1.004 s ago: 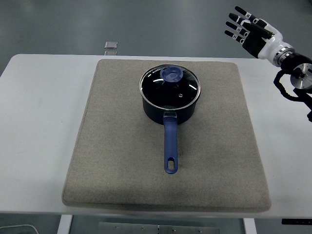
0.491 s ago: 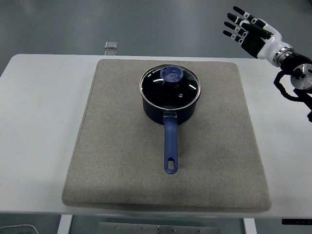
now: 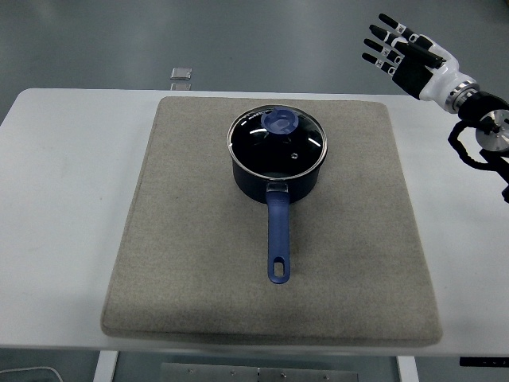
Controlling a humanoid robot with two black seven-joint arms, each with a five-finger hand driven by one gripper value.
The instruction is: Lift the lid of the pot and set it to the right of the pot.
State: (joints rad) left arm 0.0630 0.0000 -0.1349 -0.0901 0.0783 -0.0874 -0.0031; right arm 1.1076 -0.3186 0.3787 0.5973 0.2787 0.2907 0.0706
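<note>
A dark blue pot (image 3: 277,179) with a long blue handle (image 3: 278,239) pointing toward the near edge stands on a grey mat (image 3: 183,263). A glass lid (image 3: 277,143) with a blue knob (image 3: 279,121) sits on the pot. My right hand (image 3: 394,49) is raised at the upper right, beyond the table's far edge, with fingers spread and empty, well apart from the pot. The left arm is out of view.
The mat covers the middle of the white table (image 3: 56,199). A small pale flat object (image 3: 181,74) lies just beyond the table's far edge at the upper left. Bare mat lies to the right of the pot (image 3: 374,199).
My right hand has shifted very slightly to the left. The pot and lid have not moved.
</note>
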